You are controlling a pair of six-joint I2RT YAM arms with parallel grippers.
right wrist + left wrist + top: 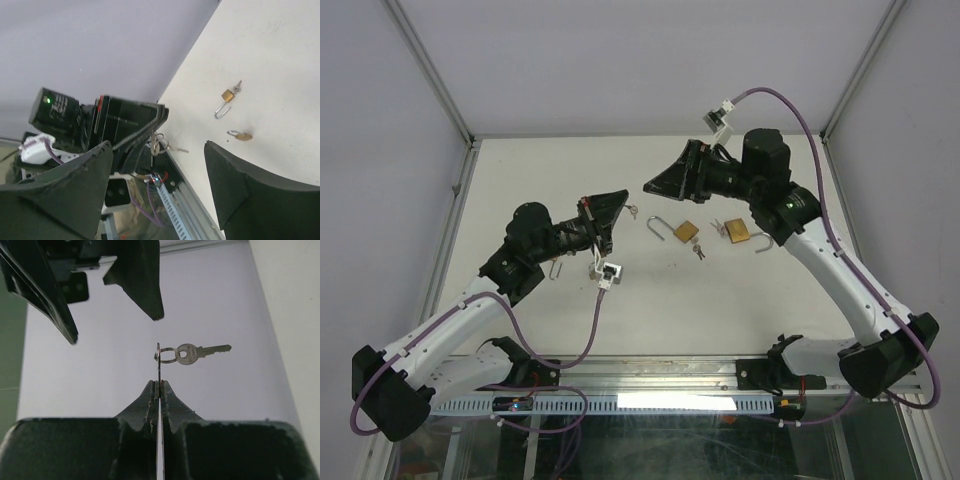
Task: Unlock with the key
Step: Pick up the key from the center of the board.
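Above counter [720,310], mid-air: L pincer [612,212] clamped on key bunch [159,370]; free key [200,352] hanging down, tip twd counter; R pincer [655,186], spread wide, just beside. Padlocks [686,232] on counter, two nearer R arm.

padlocks [687,232] [738,233] — 4 | arms [450,330] [840,270] — 2 | hands [623,203] [653,186] — 2 | hanging key [200,352] — 1

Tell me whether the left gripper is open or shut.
Shut: the left gripper pinches a thin key seen edge-on, with a second key hanging from its ring.
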